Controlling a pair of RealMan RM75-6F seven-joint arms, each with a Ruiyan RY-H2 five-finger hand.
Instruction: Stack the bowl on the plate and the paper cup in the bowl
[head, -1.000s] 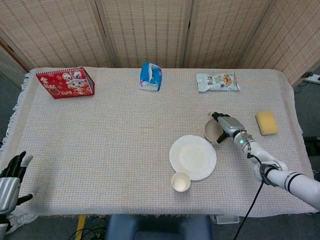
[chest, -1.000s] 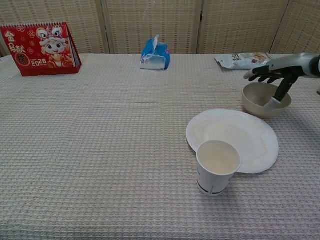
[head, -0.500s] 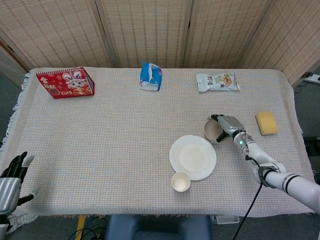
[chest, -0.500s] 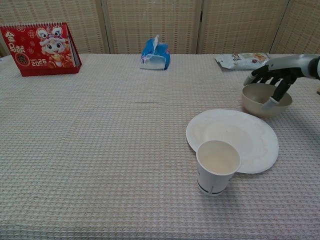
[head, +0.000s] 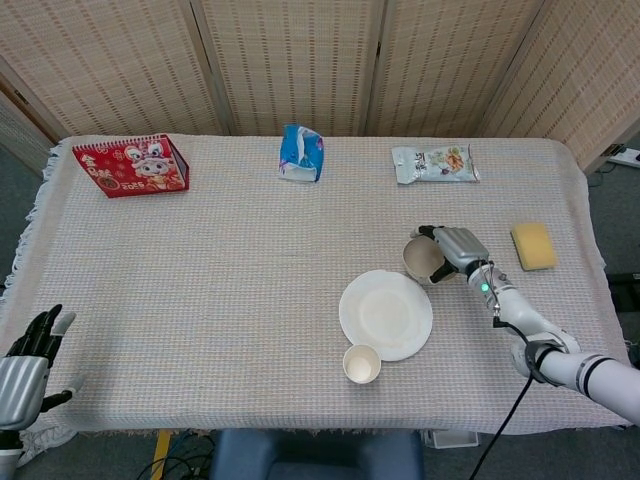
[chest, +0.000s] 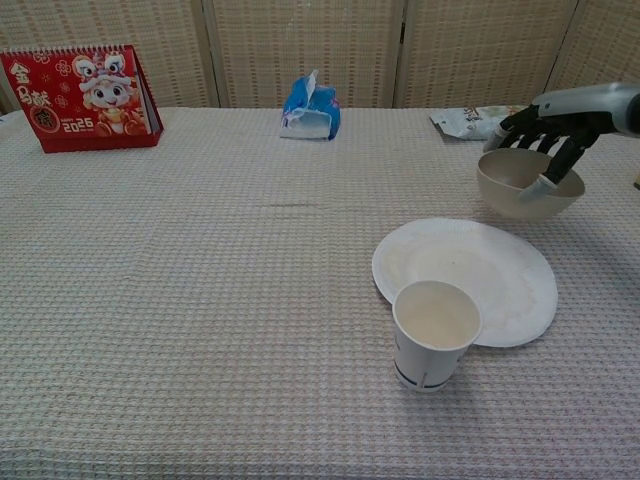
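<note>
Head and chest views of the cloth-covered table (head: 220, 290). The right hand (chest: 556, 125) is gripping the beige round bowl (chest: 528, 184) across its sides, its dark fingers (chest: 556, 168) at the far side and its thumb at the near side, and is holding the bowl clear of the cloth, tilted, just beyond the right edge of the white round paper plate (chest: 465, 279); in the head view the same hand (head: 457, 249) and bowl (head: 424, 259) are sitting just up and right of the plate (head: 386, 315). The white paper cup (chest: 435, 333) is standing upright and touching the plate's near-left edge, also visible from above (head: 362, 364). The left hand (head: 28, 365) is resting off the table's near-left corner, holding nothing, fingers apart. Along the far side are lying a red desk calendar (head: 131, 166), a blue tissue packet (head: 301, 153) and a pale snack bag (head: 435, 163); a yellow sponge (head: 533, 245) is lying near the right edge.
</note>
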